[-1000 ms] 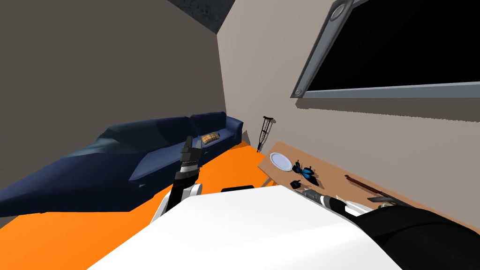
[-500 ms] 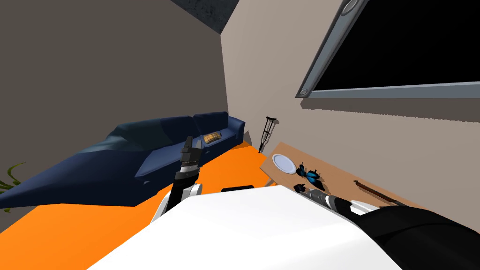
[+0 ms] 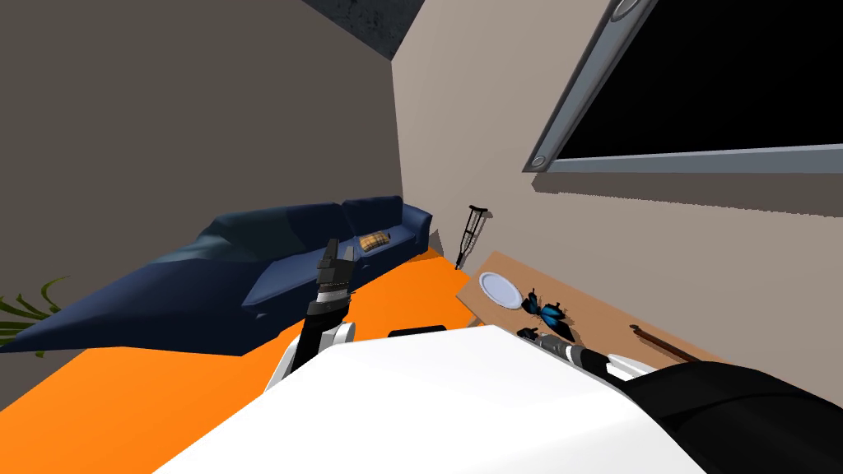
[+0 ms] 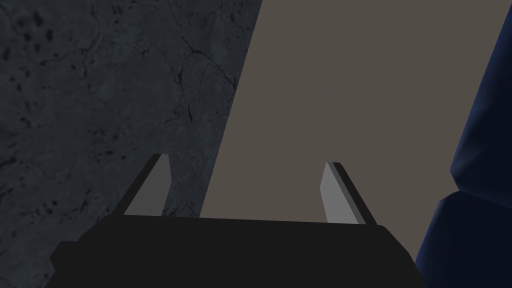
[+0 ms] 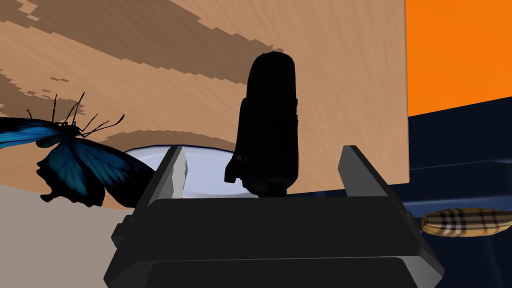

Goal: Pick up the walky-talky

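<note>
The walky-talky (image 5: pixel 267 125) is a black, rounded handset on the brown table (image 5: pixel 340 75). It stands between the fingers of my right gripper (image 5: pixel 262 150), which is open, and neither finger presses it. In the head view it is a small dark shape (image 3: pixel 525 333) near the table's near edge, with my right gripper (image 3: pixel 537 336) right at it. My left gripper (image 3: pixel 337 251) is raised over the orange floor in front of the sofa. Its wrist view shows the left gripper (image 4: pixel 245 160) open and holding nothing.
A blue butterfly (image 3: pixel 547 313) and a white plate (image 3: pixel 500 290) lie on the table (image 3: pixel 609 321) just beyond the walky-talky, and a dark stick (image 3: pixel 663 344) lies further right. A crutch (image 3: pixel 469 234) leans on the wall. A navy sofa (image 3: pixel 272 255) holds a plaid cushion (image 3: pixel 373 241).
My head view has swung left, bringing a plant in at the left edge. My right gripper has closed the gap to the walky-talky. The left arm is unchanged.
</note>
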Motion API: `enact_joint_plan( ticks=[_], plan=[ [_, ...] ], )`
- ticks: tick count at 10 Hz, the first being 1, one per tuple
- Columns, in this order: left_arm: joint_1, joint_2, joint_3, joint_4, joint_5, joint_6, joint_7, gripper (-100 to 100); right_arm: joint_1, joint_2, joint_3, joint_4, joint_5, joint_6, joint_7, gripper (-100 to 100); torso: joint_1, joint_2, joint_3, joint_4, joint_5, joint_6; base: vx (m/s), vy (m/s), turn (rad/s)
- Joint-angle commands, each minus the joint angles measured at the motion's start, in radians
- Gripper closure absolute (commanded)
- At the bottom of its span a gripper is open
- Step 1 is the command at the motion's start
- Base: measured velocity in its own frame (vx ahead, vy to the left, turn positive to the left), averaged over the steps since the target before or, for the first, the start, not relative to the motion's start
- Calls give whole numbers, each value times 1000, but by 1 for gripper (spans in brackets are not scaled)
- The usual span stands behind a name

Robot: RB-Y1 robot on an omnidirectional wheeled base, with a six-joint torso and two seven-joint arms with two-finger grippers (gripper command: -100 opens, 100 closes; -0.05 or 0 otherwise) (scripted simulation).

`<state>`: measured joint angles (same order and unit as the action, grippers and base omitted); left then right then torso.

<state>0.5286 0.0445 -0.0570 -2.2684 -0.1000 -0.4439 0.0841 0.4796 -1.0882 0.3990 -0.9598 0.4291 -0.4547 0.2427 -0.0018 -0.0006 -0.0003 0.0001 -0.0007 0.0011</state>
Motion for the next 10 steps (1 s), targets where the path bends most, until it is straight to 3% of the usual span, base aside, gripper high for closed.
enact_joint_plan(
  ticks=[1,5,6,7,9,10],
  plan=[
    [0,0,0,0,0,0,0,0,0,0,0,0,0,0,0,100,0,0,0,0,0,0,0,0,0],
    [0,0,0,0,0,0,0,0,0,0,0,0,-1,0,-1,100,2,0,0,0,0,-1,0,0,0],
    [0,0,0,0,0,0,0,0,0,0,0,0,-1,0,-1,0,2,0,0,0,0,0,0,0,0],
    [0,0,0,0,0,0,0,0,13,-34,-6,-13,-6,-19,-9,100,2,0,0,0,0,0,-7,42,-98],
    [0,0,0,0,0,0,0,0,14,-37,-8,-10,-7,-23,-9,100,6,2,1,0,2,1,-9,50,-70],
    [0,0,0,0,0,0,0,0,17,-40,-8,-12,-8,-25,-9,0,5,1,1,0,1,0,-2,6,1]
  ],
)
